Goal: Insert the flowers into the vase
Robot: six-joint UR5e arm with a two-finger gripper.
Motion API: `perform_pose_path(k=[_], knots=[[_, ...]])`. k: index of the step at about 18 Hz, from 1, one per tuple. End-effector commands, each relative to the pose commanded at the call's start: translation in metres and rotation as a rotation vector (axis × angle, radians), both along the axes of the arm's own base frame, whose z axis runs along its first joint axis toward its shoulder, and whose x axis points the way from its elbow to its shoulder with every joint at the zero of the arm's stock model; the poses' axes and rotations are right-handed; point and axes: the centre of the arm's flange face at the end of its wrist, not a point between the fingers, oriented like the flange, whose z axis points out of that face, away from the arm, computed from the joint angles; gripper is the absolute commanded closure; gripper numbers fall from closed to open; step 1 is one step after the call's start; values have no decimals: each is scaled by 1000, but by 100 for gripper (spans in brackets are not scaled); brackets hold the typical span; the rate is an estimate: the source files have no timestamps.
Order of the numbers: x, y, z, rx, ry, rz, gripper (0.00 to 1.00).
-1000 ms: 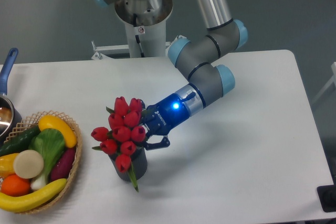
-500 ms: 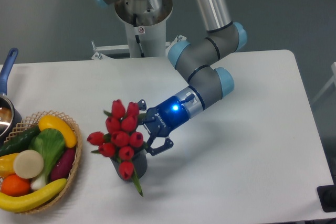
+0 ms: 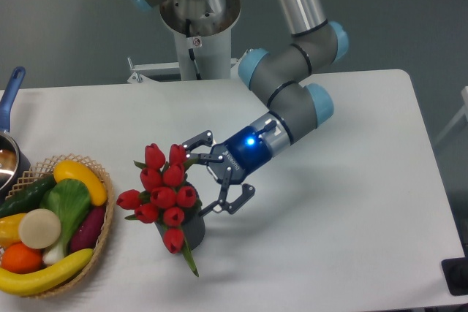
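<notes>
The flowers [image 3: 162, 193], a bunch of red tulip buds with green leaves, stand in the vase [image 3: 192, 231] and lean to the left over its rim. The vase is a short dark cylinder, mostly hidden behind the buds and a hanging leaf. My gripper [image 3: 207, 174] is open, with its fingers spread wide just right of the bunch. One finger is near the top buds and the other is above the vase's right side. It holds nothing.
A woven basket [image 3: 102, 210] with banana, orange, cucumber and other produce sits at the left front. A pot with a blue handle [image 3: 10, 93] is at the left edge. The robot base [image 3: 197, 27] stands behind the table.
The gripper opened and let go of the flowers, then drew back a little to the right. The bunch settled lower and tipped further left in the vase.
</notes>
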Motion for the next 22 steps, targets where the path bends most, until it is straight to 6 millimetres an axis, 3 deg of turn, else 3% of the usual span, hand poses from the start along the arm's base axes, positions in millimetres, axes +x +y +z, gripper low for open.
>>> perform_pose_path(k=[8,12,15,16,19,22], knots=[[-13,-27,29,-54,102,63,0],[-36,-55,50,-96,180,138,0],[-48,-90,84,-165,286,226,0],[-44,-109,121,-256,399,291,0],[-43,-142,144,-516,573,412,0],[-44,-158,173,-577,636,472,0]])
